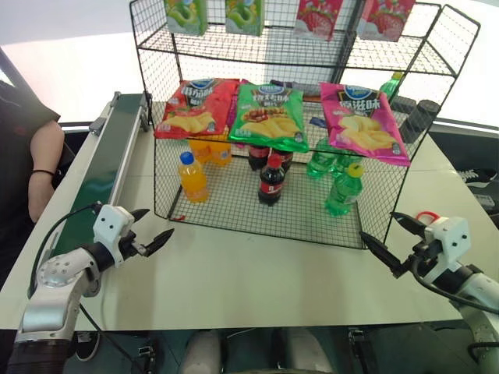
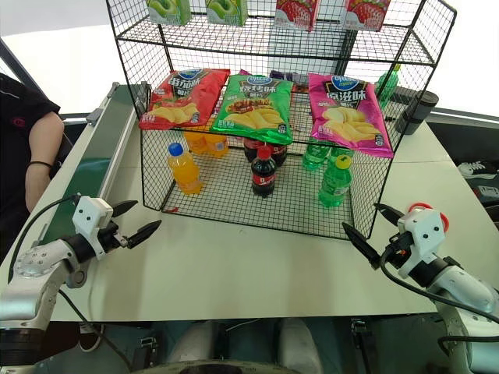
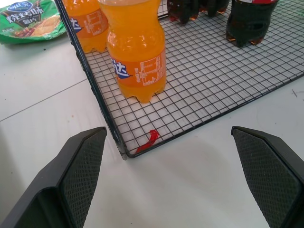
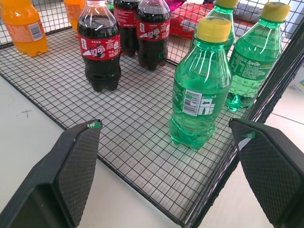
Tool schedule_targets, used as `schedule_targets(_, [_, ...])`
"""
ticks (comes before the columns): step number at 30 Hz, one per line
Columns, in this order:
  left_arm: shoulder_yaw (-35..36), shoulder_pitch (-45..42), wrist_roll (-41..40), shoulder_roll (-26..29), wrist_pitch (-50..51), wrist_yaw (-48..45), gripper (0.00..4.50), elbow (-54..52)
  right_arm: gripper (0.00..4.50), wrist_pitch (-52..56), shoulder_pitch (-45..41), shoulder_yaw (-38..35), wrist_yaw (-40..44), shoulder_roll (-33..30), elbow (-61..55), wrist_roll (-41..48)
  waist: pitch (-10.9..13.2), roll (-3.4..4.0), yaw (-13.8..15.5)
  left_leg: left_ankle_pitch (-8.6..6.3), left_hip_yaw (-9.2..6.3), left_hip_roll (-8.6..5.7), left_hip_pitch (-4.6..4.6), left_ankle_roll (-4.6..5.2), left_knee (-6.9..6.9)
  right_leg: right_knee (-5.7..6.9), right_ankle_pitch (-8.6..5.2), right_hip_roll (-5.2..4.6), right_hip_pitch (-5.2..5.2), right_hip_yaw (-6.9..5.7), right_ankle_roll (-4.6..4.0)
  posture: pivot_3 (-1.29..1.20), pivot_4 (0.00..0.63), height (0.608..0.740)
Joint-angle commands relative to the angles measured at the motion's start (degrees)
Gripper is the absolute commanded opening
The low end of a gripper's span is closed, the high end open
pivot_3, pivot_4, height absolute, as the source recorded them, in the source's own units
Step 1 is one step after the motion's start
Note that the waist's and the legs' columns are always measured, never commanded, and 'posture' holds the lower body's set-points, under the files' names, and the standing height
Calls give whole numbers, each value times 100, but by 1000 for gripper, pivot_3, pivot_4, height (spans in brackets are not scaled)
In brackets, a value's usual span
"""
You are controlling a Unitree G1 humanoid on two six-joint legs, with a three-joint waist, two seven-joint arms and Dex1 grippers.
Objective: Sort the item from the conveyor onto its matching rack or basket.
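- Green soda bottle (image 4: 202, 85), yellow-capped, stands upright on the bottom tier of the black wire rack (image 1: 437, 54), near its right front corner, with more green bottles just behind it. Judged from this, the sorting looks done and nothing shows on the visible stretch of the conveyor (image 1: 101, 164).
- Risk: the right end effector (image 1: 394, 238) hangs just outside the rack's front right corner post. A careless sweep forward could snag a finger in the mesh or jolt the rack, and the light bottle would likely topple into its neighbours.
- Risk: the left end effector (image 1: 148, 230) sits close to the rack's front left corner, by the orange drink bottle (image 3: 135, 52); a bump there could shift the whole rack on the desk (image 1: 257, 273).
- Risk: a person's arm (image 1: 43, 167) rests beside the conveyor, so a wide swing of the left arm could reach it.
- Pose: both end effectors are spread wide and hold nothing. Each arm is low over the desk, angled inward toward the rack, fingers pointing slightly downward.
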Motion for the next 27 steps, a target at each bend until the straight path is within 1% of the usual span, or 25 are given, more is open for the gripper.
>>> schedule_targets(1, [191, -32, -41, 87, -119, -28, 4500, -128, 4455, -153, -60, -138, 32, -36, -92, 68, 0, 1, 0, 0, 0, 0, 0, 0, 0, 0, 0, -1, 0, 0, 0, 0, 150, 740])
schedule_targets(14, [129, -127, 27, 43, -134, 71, 4500, -43, 4455, -238, -234, 14, -31, 29, -27, -25, 0, 1, -1, 0, 0, 0, 0, 0, -1, -1, 0, -4, -1, 0, -1, 0, 150, 740])
schedule_targets(27, [88, -140, -22, -1, -151, 19, 4500, -52, 4455, -151, -182, 97, -138, 38, -245, -9, 1, 1, -1, 0, 1, 0, -1, -1, -3, -1, -1, -8, -2, 0, -2, 0, 150, 740])
